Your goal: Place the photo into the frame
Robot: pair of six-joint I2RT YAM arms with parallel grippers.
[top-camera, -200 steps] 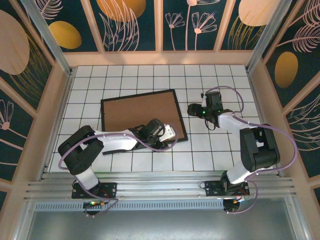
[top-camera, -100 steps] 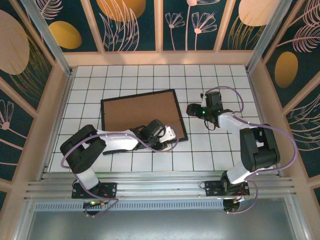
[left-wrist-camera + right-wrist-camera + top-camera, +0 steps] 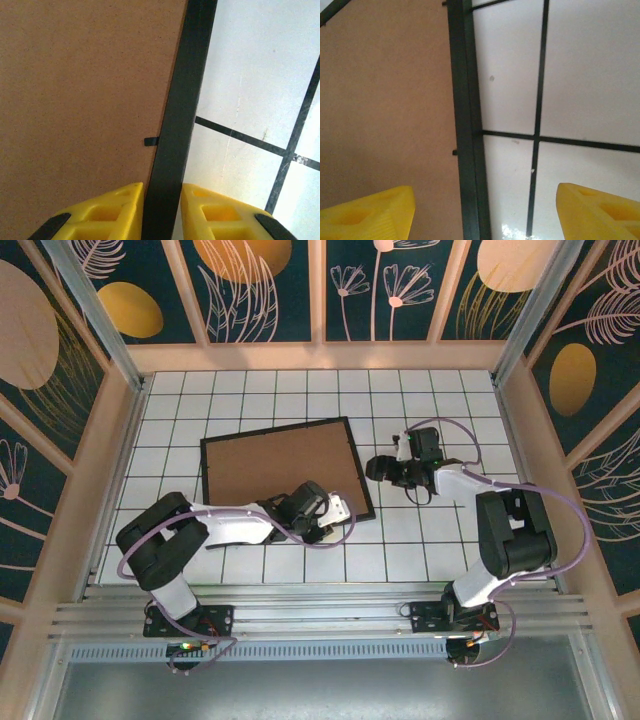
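The black frame (image 3: 275, 426) lies face down on the tiled table, its brown backing board (image 3: 270, 465) facing up. The photo is hidden. My left gripper (image 3: 310, 518) is at the frame's near edge. In the left wrist view its yellow fingers (image 3: 120, 205) press both sides of the black moulding (image 3: 182, 110), so the left gripper (image 3: 161, 192) is shut on it. My right gripper (image 3: 378, 468) hovers at the frame's right edge. The right wrist view shows that gripper (image 3: 485, 200) wide open above the moulding (image 3: 465, 125), one finger over the board and the other over the table.
White tiles with black grid lines (image 3: 450, 410) surround the frame. Wooden walls (image 3: 520, 440) with patterned panels close in the table on three sides. A small black clip tab (image 3: 151, 141) sticks out from the moulding onto the board.
The left gripper's fingers have closed onto the frame's near moulding. The right gripper has shifted a little to the left, over the frame's right edge.
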